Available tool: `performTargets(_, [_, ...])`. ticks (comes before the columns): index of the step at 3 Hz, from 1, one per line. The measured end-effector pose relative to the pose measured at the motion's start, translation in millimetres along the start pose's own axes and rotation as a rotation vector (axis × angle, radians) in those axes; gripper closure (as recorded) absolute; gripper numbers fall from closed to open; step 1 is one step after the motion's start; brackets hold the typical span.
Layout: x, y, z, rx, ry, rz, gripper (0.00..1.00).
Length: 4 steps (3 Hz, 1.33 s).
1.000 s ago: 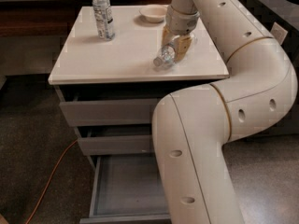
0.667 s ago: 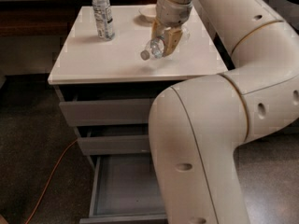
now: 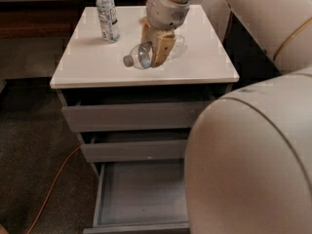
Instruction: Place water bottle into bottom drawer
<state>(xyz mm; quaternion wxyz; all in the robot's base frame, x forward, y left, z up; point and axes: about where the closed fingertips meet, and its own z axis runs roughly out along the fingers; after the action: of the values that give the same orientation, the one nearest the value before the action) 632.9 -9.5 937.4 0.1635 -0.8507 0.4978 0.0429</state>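
We are gripping the water bottle (image 3: 138, 57) sideways in our pincer (image 3: 156, 50), the bottom drawer (image 3: 141, 195) lying open below it.

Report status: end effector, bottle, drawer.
End effector over cabinet top, shut on water bottle, bottle sideways. Bottom drawer open. Arm hides drawer's right side.

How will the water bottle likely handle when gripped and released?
Likely light: the water bottle looks empty. Thin plastic, held sideways in the gripper over the tabletop, may squash. Round, it may roll in the bottom drawer.
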Motion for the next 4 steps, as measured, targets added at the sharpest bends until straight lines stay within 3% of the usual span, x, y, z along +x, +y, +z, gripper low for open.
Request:
performTargets(1, [-34.4, 26.1, 10.2, -0.005, -0.054, 0.108, 1.00])
performTargets(2, [-56.4, 60.8, 39.2, -0.062, -0.091, 0.219, 1.00])
performTargets(3, [-63.3, 89.5, 67.1, -0.114, -0.100, 0.306, 1.00])
performTargets(4, [-62.3, 97.7, 76.6, -0.136, -0.092, 0.325, 1.00])
